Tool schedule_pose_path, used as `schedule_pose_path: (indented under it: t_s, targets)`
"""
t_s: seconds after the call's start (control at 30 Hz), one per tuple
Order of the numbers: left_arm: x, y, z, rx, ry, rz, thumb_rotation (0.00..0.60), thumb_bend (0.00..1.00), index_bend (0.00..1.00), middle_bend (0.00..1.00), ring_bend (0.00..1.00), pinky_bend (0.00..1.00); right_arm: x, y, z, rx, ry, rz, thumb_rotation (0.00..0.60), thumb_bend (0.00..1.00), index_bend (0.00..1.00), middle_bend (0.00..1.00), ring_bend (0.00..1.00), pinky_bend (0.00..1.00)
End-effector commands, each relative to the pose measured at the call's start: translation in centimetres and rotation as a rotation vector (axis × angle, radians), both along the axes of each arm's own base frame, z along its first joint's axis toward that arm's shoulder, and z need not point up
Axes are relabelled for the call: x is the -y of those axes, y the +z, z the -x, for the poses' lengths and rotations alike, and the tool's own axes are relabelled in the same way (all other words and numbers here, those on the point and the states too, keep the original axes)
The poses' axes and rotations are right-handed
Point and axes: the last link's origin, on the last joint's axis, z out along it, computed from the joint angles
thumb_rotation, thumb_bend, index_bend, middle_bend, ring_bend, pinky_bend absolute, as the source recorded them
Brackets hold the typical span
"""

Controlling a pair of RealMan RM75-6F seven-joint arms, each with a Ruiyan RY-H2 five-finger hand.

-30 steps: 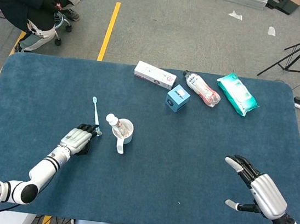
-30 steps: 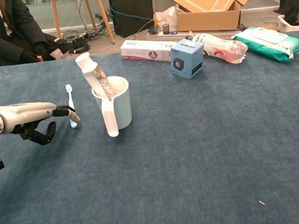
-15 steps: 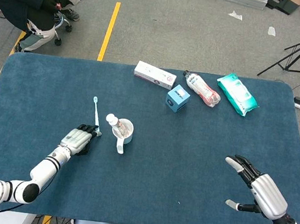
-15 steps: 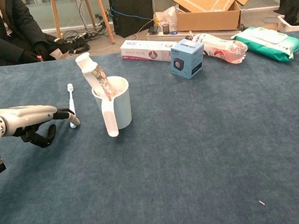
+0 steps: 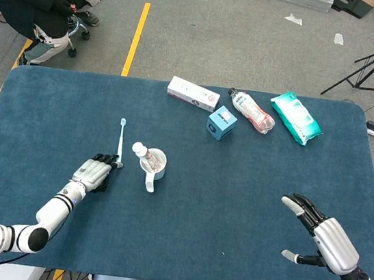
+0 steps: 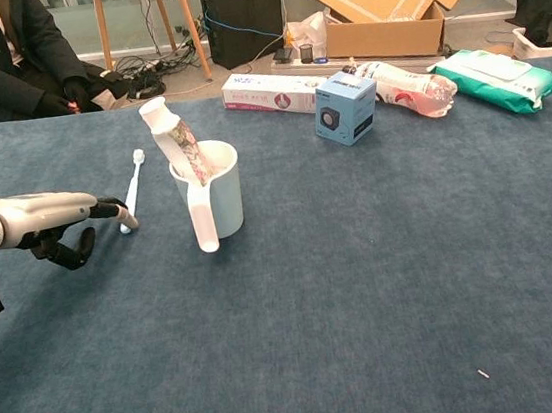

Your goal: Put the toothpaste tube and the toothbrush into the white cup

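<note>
Left hand: the left hand (image 6: pixel 51 219) lies low over the table (image 6: pixel 366 286) with its fingertips (image 6: pixel 113 206) at the lower end of the toothbrush (image 6: pixel 131 191); it looks to be pushing that end, though neither view shows the contact plainly.
Toothbrush: it slants away from the left hand, bristle end farthest from the fingers, just beside the white cup (image 6: pixel 216 196) but not in it. The brush still lies on the table and is not being raised toward the rim.
Toothpaste tube: the toothpaste tube (image 6: pixel 173 137) already stands in the white cup, cap up, leaning toward the left hand's side. This half of the task looks done.
White cup: upright just beyond the left hand's fingertips, handle turned toward the robot. The leaning tube narrows the free opening on the hand's side.
Right hand: the right hand (image 5: pixel 319 235) hovers with fingers spread and nothing in it, well apart from the cup, apparently parked.
Head view only: shows the right hand and the gap between toothbrush (image 5: pixel 120 143) and cup (image 5: pixel 154 163) from above.
Chest view only: shows the toothbrush's slant, the tube's lean, and how low the left hand sits.
</note>
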Motion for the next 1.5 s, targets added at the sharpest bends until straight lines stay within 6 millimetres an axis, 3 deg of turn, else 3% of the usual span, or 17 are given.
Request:
schedule_pose_path:
  t_s: [0.03, 0.6, 0.83, 0.9, 1.0, 1.07, 1.17, 1.3, 1.5]
  targets:
    - [-0.2, 0.3, 0.3, -0.009, 0.009, -0.009, 0.600, 0.88, 0.13, 0.00, 0.00, 0.00, 0.0, 0.0, 0.0, 0.000, -0.001, 0.000, 0.600, 0.01, 0.02, 0.15, 0.09, 0.40]
    - [-2.5, 2.3, 2.3, -0.036, 0.098, -0.112, 0.600, 0.88, 0.12, 0.00, 0.00, 0.00, 0.0, 0.0, 0.0, 0.000, -0.001, 0.000, 0.600, 0.01, 0.02, 0.15, 0.09, 0.40]
    - [-2.9, 3.0, 2.1, 0.045, 0.147, -0.171, 0.600, 0.87, 0.12, 0.00, 0.00, 0.00, 0.1, 0.0, 0.0, 0.001, -0.004, -0.001, 0.600, 0.01, 0.02, 0.15, 0.09, 0.40]
    - [-3.0, 3.1, 1.8, 0.078, 0.148, -0.200, 0.600, 0.77, 0.12, 0.00, 0.00, 0.00, 0.1, -0.1, 0.0, -0.001, -0.003, -0.004, 0.600, 0.01, 0.02, 0.15, 0.09, 0.40]
    - [-2.8, 2.9, 1.3, 0.115, 0.149, -0.231, 0.600, 0.48, 0.13, 0.00, 0.00, 0.00, 0.1, -0.1, 0.0, -0.004, -0.003, -0.005, 0.600, 0.01, 0.02, 0.15, 0.09, 0.40]
    - [-2.6, 2.8, 1.1, 0.130, 0.152, -0.241, 0.600, 0.33, 0.13, 0.00, 0.00, 0.00, 0.1, -0.1, 0.0, -0.003, -0.004, -0.005, 0.600, 0.01, 0.02, 0.15, 0.09, 0.40]
    - [-2.4, 2.5, 1.0, 0.127, 0.142, -0.253, 0.600, 0.17, 0.09, 0.00, 0.00, 0.00, 0.1, -0.1, 0.0, -0.003, -0.004, -0.005, 0.600, 0.01, 0.02, 0.15, 0.09, 0.40]
    - [-2.4, 1.9, 1.0, 0.122, 0.142, -0.269, 0.600, 0.08, 0.02, 0.00, 0.00, 0.00, 0.1, 0.0, 0.0, 0.000, -0.004, -0.004, 0.600, 0.01, 0.02, 0.15, 0.09, 0.40]
    - [-3.0, 1.2, 0.7, 0.123, 0.144, -0.342, 0.600, 0.06, 0.00, 0.00, 0.00, 0.00, 0.0, 0.1, 0.0, 0.002, -0.003, -0.002, 0.600, 0.01, 0.02, 0.15, 0.09, 0.40]
